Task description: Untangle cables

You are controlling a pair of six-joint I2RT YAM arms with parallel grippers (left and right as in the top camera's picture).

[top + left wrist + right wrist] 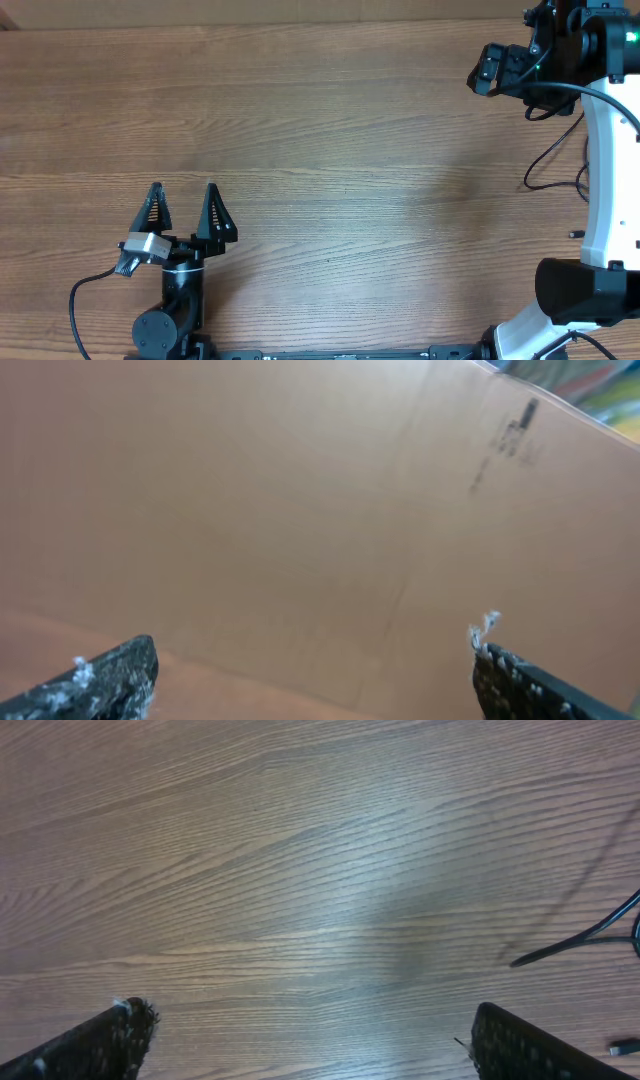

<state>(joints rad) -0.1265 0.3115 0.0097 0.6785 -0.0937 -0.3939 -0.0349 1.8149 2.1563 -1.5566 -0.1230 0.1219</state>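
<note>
I am looking down at a big wooden table (330, 130). My left gripper (183, 190) sits near the bottom left of the table. Its two black fingers (157, 205) stand wide apart and hold nothing. The left wrist camera shows me only those two finger tips in the bottom corners, with bits of white fluff on them. In front of them is a plain brown board (300, 510), which is blurry. It has a small dark mark near its top right, too fuzzy for me to read. My right arm (610, 190) is white and runs up the right side of the table to the top right corner. From above I cannot make out its fingers well. The right wrist camera helps. It shows the right gripper (312, 1020) pointing down at the wood, with its two finger tips far apart in the bottom corners, holding nothing. The thing I care about is a thin black cable (560, 945). In the right wrist view it lies on the wood at the right edge, with a tight bend pointing toward the middle of the picture. A small plug (625, 1047) lies near the bottom right corner, just beside the right finger. I cannot tell if they touch. From above, the cable is by the right edge of the table, close to the white arm and well apart from the left gripper. Neither gripper is closed on it.
</note>
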